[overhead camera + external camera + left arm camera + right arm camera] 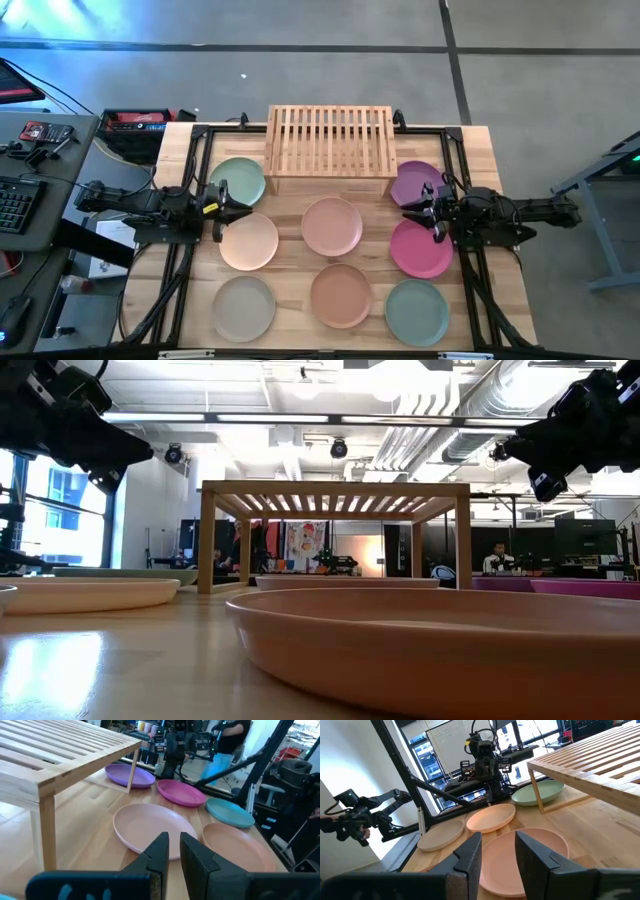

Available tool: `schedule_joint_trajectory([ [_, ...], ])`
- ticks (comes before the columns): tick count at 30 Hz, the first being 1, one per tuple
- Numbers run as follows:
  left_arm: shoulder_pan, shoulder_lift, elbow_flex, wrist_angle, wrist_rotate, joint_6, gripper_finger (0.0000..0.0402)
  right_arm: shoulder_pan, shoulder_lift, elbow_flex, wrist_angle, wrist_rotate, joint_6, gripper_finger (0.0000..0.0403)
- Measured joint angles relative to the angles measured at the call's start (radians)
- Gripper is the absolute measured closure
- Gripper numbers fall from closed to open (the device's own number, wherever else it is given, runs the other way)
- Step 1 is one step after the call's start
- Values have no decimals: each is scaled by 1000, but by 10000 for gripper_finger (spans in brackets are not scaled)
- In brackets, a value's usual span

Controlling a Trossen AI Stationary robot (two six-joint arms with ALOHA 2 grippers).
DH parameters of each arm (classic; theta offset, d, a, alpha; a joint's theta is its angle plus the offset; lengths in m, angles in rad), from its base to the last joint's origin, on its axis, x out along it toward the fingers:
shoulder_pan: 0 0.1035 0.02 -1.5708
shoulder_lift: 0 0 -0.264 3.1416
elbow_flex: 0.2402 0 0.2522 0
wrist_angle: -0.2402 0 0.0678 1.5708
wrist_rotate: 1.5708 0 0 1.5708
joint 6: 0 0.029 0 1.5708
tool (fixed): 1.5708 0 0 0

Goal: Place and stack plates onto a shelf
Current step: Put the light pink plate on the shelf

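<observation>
The light-wood shelf (328,150) stands at the table's far middle. Eight plates lie flat on the table: green (238,180), peach (248,241), pink (332,226), terracotta (340,295), beige (243,308), grey-teal (417,312), magenta (421,248) and purple (417,183). My left gripper (222,205) hovers between the green and peach plates; it is empty, with a narrow gap between its fingers (173,851). My right gripper (425,210) hovers between the purple and magenta plates, open and empty (497,851). Both are high above the table in the low view.
A black frame (455,150) runs along the table's sides and far edge behind the shelf. A side desk with a keyboard (15,205) stands left of the table. People sit in the room far behind the table (497,563).
</observation>
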Motion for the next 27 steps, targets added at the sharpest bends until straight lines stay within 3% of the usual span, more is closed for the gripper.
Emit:
schedule_joint_trajectory([
  [9,0,0,0,84,-15,-99,367,0,0,0,0,0,1,302],
  [17,0,0,0,258,-93,-312,367,0,0,0,6,3,178,302],
  [27,0,0,0,415,-176,-220,367,0,0,0,18,5,218,302],
])
